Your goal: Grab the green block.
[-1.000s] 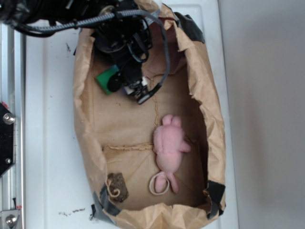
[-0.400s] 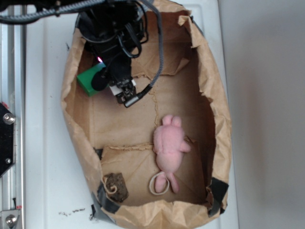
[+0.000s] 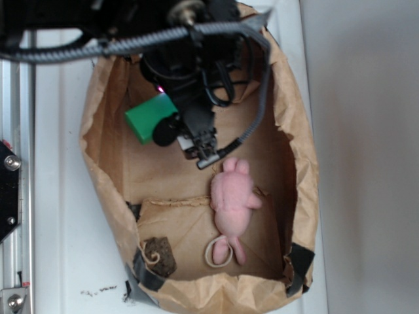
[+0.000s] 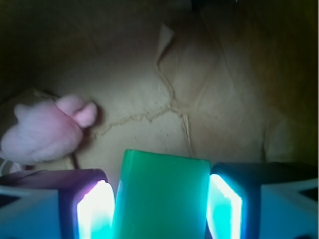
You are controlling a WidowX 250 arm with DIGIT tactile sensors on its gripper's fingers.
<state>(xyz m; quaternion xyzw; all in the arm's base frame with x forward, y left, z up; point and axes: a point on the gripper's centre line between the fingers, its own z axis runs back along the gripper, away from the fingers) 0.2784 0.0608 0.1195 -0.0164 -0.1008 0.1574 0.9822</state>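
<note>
The green block [image 3: 149, 116] is a bright green brick at the upper left inside the brown paper bag [image 3: 298, 163]. My gripper [image 3: 165, 127] reaches down from the black arm at the top and is shut on the block. In the wrist view the green block [image 4: 162, 196] fills the gap between my two lit fingers [image 4: 94, 209], which press on both its sides. My gripper [image 4: 159, 211] holds it above the bag's floor. The block's lower part is cut off by the frame edge.
A pink plush toy [image 3: 230, 203] lies in the middle right of the bag and also shows in the wrist view [image 4: 45, 132]. A brown lump [image 3: 160, 255] and a pale ring [image 3: 218, 252] lie at the near end. A metal rail [image 3: 13, 163] runs along the left.
My gripper with the green block has moved right and toward the plush toy. The block looks larger, as if raised. The bag's left wall has bulged outward.
</note>
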